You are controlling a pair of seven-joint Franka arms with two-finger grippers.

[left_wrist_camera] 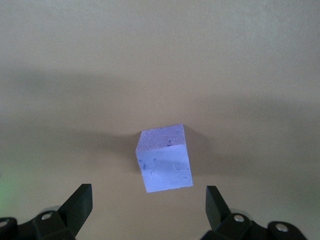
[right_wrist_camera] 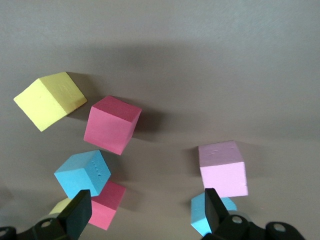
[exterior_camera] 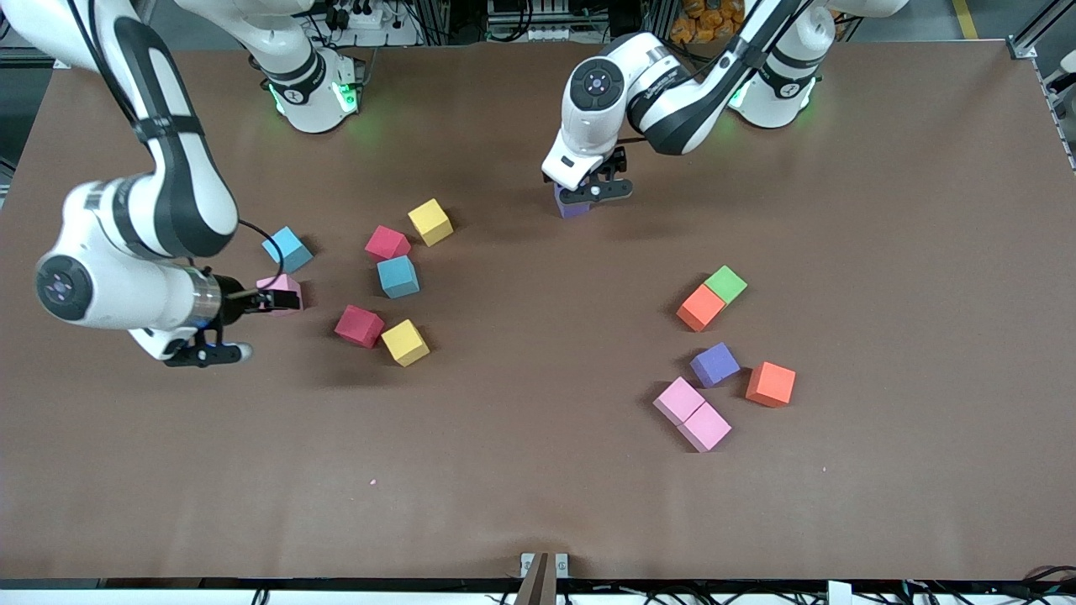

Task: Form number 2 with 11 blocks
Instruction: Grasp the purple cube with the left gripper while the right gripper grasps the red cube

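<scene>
The blocks lie scattered in two loose groups, and no number 2 is in view. A purple block [exterior_camera: 572, 206] [left_wrist_camera: 165, 160] sits alone near the arms' bases. My left gripper [exterior_camera: 595, 192] [left_wrist_camera: 148, 190] hangs open just over it, and the block lies just past the fingertips. Toward the right arm's end lie a yellow block [exterior_camera: 430, 222], a red one [exterior_camera: 387, 244], a sky-blue one [exterior_camera: 287, 249], a pink one [exterior_camera: 282, 292] [right_wrist_camera: 222, 167] and several more. My right gripper [exterior_camera: 210, 356] [right_wrist_camera: 146, 194] hovers open beside the pink block, holding nothing.
Toward the left arm's end lie a green cube [exterior_camera: 725, 284] touching an orange block [exterior_camera: 700, 307], a purple block [exterior_camera: 714, 364], another orange one [exterior_camera: 770, 384] and two touching pink ones [exterior_camera: 691, 413]. A bracket [exterior_camera: 543, 565] sits at the table's edge nearest the camera.
</scene>
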